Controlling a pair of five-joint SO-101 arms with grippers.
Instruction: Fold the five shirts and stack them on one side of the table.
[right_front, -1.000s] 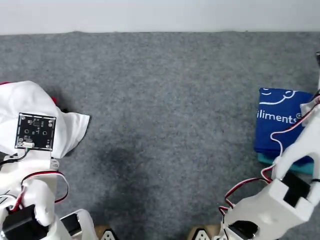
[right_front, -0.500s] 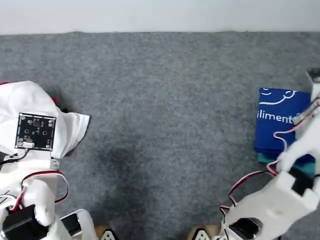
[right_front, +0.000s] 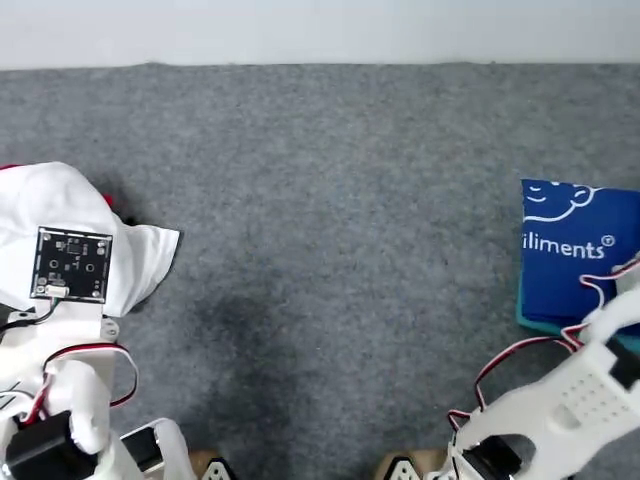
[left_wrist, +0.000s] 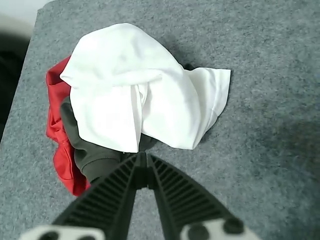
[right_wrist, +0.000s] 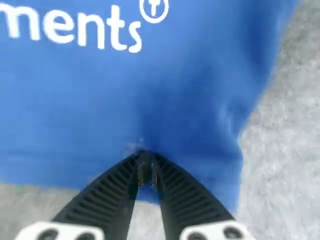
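A crumpled white shirt (left_wrist: 140, 90) lies over a dark grey shirt (left_wrist: 92, 157) and a red shirt (left_wrist: 57, 130) in a heap at the table's left side (right_front: 50, 195). My left gripper (left_wrist: 142, 157) hangs shut well above the heap's near edge, holding nothing. At the right edge of the table a folded blue shirt (right_front: 575, 270) with white print rests on a folded teal shirt (right_front: 545, 322). My right gripper (right_wrist: 144, 160) is shut on the blue shirt (right_wrist: 125, 85) near its edge, and the cloth puckers at the tips.
Grey felt covers the table (right_front: 340, 230), and a pale wall runs along its far edge. The left arm's wrist board (right_front: 70, 263) sits over the white shirt. The right arm's white body (right_front: 560, 410) stands at the front right corner.
The right arm has swung nearer the front, and the blue shirt has shifted slightly right. The left arm and the heap have not moved.
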